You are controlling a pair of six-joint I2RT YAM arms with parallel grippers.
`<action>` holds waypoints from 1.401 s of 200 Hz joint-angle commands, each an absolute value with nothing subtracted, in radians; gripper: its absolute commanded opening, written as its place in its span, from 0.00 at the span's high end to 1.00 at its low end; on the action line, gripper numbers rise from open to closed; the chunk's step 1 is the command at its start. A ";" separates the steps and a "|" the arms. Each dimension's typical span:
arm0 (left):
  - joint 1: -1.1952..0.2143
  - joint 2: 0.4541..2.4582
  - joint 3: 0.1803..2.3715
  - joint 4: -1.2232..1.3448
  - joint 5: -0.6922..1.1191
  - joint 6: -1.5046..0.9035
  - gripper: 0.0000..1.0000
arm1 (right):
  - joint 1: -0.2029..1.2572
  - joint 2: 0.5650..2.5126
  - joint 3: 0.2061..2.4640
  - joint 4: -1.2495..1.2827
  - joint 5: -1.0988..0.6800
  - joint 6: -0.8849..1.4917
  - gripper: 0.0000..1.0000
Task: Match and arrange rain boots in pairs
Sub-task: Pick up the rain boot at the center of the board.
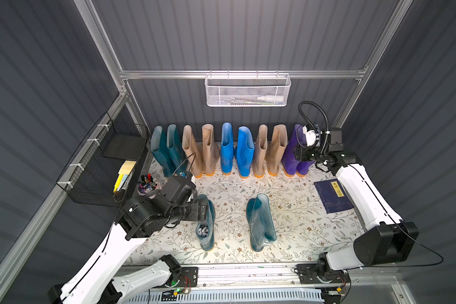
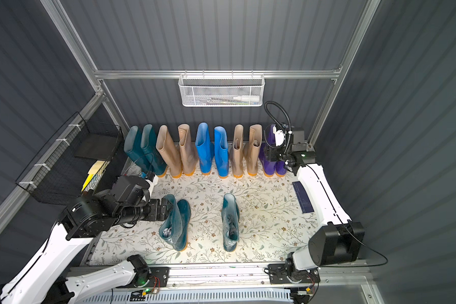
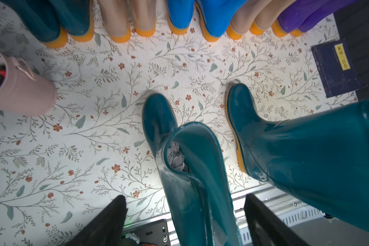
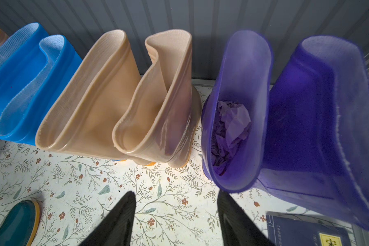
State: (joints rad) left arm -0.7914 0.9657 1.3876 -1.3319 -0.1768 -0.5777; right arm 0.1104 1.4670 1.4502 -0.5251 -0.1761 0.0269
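As the mid-frame teal boots (image 1: 261, 221) are standing apart, I am straddling one with my spread left gripper (image 3: 185, 197), right gripper (image 4: 176, 193) hanging spread, empty.

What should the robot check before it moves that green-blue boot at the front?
1. Left gripper open astride the left front teal boot: ok.
2. Grip closed on it: not ok.
3. Right gripper open, empty: ok.
4. Right front teal boot beside its partner: not ok, stands apart.
5. Back row in colour pairs: ok.
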 commanded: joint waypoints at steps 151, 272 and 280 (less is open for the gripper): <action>-0.795 0.990 1.226 -1.201 -0.016 -0.563 0.59 | 0.207 1.301 1.123 -0.480 -0.172 0.212 0.37; -0.794 1.022 1.267 -1.078 -0.041 -0.502 1.00 | 0.235 0.993 0.817 -0.370 -0.121 0.379 0.36; -0.795 1.025 1.281 -1.074 -0.046 -0.498 1.00 | 0.235 0.990 0.815 -0.369 -0.118 0.380 0.36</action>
